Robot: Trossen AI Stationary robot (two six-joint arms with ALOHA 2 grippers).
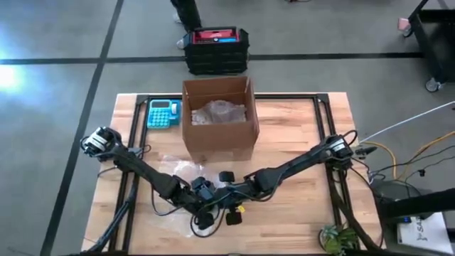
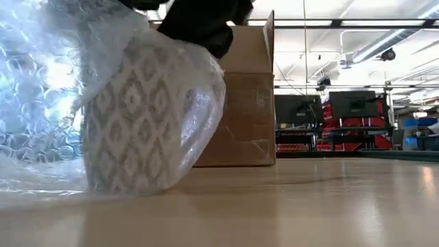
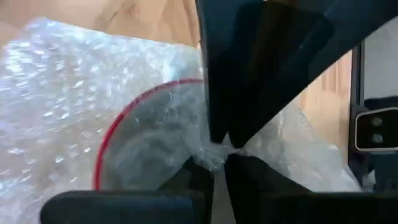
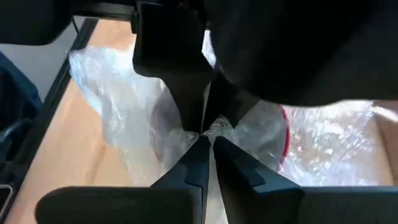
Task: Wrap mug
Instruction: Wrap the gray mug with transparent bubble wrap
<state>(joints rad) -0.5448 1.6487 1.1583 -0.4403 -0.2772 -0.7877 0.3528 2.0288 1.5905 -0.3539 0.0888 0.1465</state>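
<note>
The grey-and-white diamond-patterned ceramic mug with a red rim (image 2: pixel 140 116) stood upright on the pale wooden tabletop (image 2: pixel 309 206), draped in a clear sheet of bubble wrap (image 2: pixel 41 103). The left gripper (image 3: pixel 219 152) and right gripper (image 4: pixel 208 138) met tip to tip directly above the mug's mouth, each clamped on a gathered pinch of the bubble wrap. Beyond both grippers stood an open brown cardboard box (image 1: pixel 219 117), with a blue calculator (image 1: pixel 163 114) beside it.
</note>
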